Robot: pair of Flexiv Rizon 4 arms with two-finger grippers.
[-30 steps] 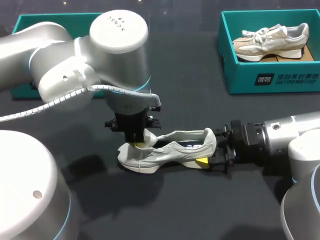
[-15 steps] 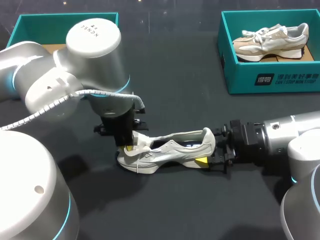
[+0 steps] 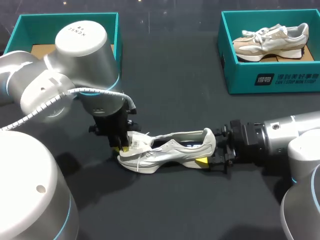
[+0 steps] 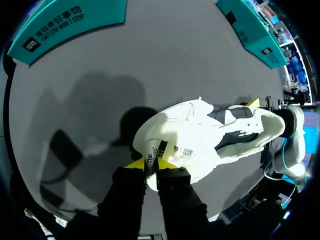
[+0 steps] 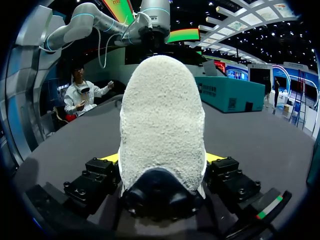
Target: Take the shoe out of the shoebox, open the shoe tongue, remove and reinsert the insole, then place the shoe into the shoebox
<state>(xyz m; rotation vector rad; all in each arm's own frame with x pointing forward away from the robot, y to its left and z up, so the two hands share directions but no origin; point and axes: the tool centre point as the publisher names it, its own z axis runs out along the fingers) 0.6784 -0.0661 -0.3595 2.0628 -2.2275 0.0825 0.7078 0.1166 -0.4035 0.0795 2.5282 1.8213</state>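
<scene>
left gripper (image 4: 151,164) pinches tongue (image 4: 174,152) | right gripper (image 5: 161,158) clamps shoe (image 3: 172,150) heel | risk: tongue slips out if pull exceeds thin pinch

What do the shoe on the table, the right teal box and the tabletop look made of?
Shoe: pale textile upper, matte; heel looks nubby, fleece-like up close. Teal box: likely cardboard, matte, brown board floor showing. Table: dark, matte, soft shadows; cloth or mat, can't tell.

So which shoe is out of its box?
The whitish shoe on the table, held between the left tool and right tool. The beige shoe lies inside the right box.
</scene>
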